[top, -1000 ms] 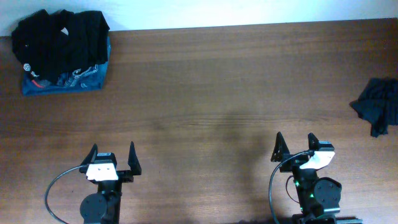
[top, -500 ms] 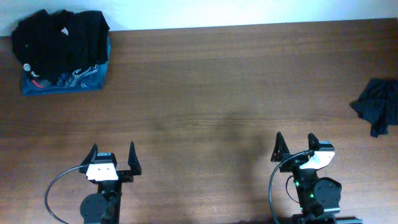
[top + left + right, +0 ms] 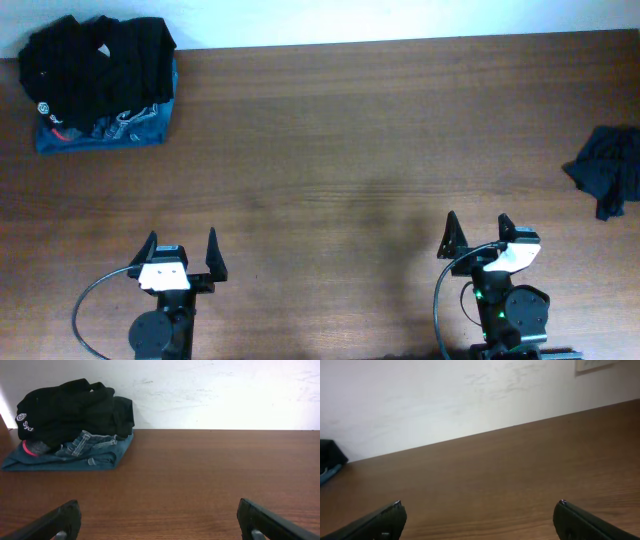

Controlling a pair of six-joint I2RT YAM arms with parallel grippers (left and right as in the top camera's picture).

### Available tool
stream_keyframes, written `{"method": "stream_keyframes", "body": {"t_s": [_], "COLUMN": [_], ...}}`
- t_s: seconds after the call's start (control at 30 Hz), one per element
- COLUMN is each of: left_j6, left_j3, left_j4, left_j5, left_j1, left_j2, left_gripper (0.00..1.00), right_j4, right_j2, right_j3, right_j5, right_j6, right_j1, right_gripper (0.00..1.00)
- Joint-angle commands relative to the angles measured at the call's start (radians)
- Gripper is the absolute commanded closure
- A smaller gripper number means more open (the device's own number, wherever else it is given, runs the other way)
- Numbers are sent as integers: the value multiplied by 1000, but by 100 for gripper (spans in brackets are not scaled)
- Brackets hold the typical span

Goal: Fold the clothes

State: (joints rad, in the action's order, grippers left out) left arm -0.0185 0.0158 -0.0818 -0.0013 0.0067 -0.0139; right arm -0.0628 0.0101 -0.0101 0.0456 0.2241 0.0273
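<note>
A stack of folded clothes (image 3: 100,85), black garments on blue jeans, lies at the table's far left corner; it also shows in the left wrist view (image 3: 75,422). A crumpled dark blue garment (image 3: 608,170) lies at the right edge. My left gripper (image 3: 181,248) is open and empty near the front edge at left; its fingers frame bare wood in the left wrist view (image 3: 159,516). My right gripper (image 3: 477,231) is open and empty near the front edge at right, also over bare wood in the right wrist view (image 3: 479,512).
The brown wooden table (image 3: 340,150) runs to a white wall (image 3: 400,18) at the back. A dark corner of the clothes stack shows at the left edge of the right wrist view (image 3: 329,457).
</note>
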Motion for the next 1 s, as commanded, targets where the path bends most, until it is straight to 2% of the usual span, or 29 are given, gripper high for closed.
{"method": "stream_keyframes", "body": {"t_s": [0.0,0.17,0.33,0.5,0.6,0.77,0.97], "left_j6": [16,16,16,16,16,16,16], "left_j3": [-7,-7,-7,-7,-7,-7,-7], "left_j4": [-2,-1,-2,-2,-1,-1,-1], "left_j5": [-11,-11,-11,-11,-11,-11,-11], "left_j1": [-6,-6,-6,-6,-6,-6,-6], "left_j2": [7,7,7,7,7,7,7], "left_gripper": [1,1,1,1,1,1,1], "right_j4": [71,309,451,628,713,613,229], "right_j2": [-6,-6,-6,-6,-6,20,238], "right_j3": [5,5,5,5,-10,-183,-560], "right_j5": [83,94,63,-188,-249,-255,-152], "right_j6": [-9,-5,-5,-6,-5,-37,-307], "right_j1": [5,5,5,5,5,5,5], "right_gripper": [1,1,1,1,1,1,1]}}
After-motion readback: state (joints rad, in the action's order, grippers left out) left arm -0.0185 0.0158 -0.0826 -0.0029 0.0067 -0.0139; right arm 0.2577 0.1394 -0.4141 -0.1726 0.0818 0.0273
